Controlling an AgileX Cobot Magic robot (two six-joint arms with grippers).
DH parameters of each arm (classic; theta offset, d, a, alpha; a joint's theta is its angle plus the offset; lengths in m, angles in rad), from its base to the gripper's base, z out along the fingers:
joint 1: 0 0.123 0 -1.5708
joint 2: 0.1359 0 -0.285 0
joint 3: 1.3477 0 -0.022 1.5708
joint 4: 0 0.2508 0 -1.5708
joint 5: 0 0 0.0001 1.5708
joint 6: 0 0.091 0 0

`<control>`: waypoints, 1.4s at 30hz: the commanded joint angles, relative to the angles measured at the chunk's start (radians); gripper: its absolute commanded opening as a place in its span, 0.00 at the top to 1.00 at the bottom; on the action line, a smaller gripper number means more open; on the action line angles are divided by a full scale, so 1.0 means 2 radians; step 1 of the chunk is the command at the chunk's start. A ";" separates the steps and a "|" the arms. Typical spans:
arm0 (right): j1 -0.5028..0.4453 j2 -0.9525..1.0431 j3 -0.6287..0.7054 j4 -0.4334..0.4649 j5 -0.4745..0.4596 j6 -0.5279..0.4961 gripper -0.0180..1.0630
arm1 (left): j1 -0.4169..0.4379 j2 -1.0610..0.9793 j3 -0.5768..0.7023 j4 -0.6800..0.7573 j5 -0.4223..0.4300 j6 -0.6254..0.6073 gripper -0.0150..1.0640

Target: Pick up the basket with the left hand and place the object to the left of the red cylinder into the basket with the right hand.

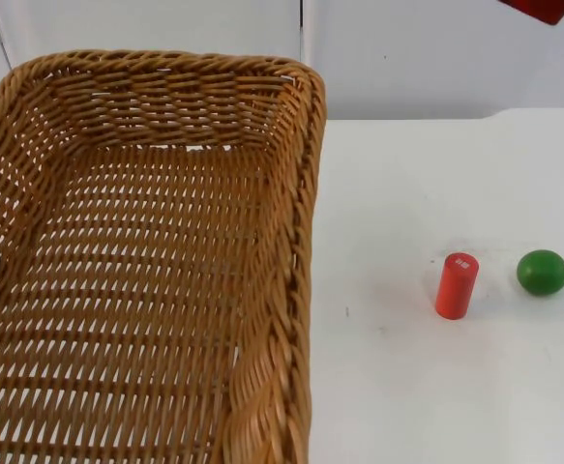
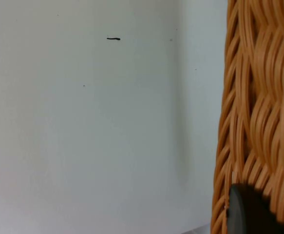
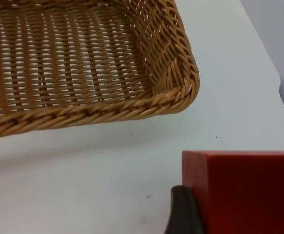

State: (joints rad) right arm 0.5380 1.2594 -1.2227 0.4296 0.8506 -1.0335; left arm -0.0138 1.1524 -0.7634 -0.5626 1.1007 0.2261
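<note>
I see a white table top [image 1: 427,387] taking up the lower right of the top view, matte and evenly lit, with a few tiny dark specks on it. Its far edge runs across the upper part of the frame, with a rounded corner at the upper right. Behind it stands a pale grey partition wall [image 1: 407,58], split by a dark vertical seam [image 1: 301,29] near the top centre

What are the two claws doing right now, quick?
Left gripper: shut on the wicker basket, at its rim.
Right gripper: shut on a red block, beside the basket.
</note>
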 commanded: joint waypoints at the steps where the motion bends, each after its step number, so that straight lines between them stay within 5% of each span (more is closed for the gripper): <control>1: 0.002 -0.006 -0.001 0.013 -0.001 0.002 0.98 | -0.002 -0.006 0.001 -0.013 -0.004 0.001 0.99; 18: 0.014 -0.004 -0.001 0.022 -0.018 0.058 0.98 | -0.002 -0.006 0.001 -0.013 -0.004 0.002 0.99; 34: 0.152 0.092 -0.004 0.022 -0.125 0.087 0.98 | -0.002 -0.006 0.001 -0.013 -0.004 0.002 0.99; 42: 0.185 0.178 -0.078 0.022 -0.118 0.127 0.98 | -0.002 -0.006 0.001 -0.013 -0.004 0.002 0.99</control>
State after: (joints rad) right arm 0.9008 1.5743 -1.3307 0.4620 0.6296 -0.8128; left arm -0.0138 1.1524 -0.7634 -0.5626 1.1003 0.2302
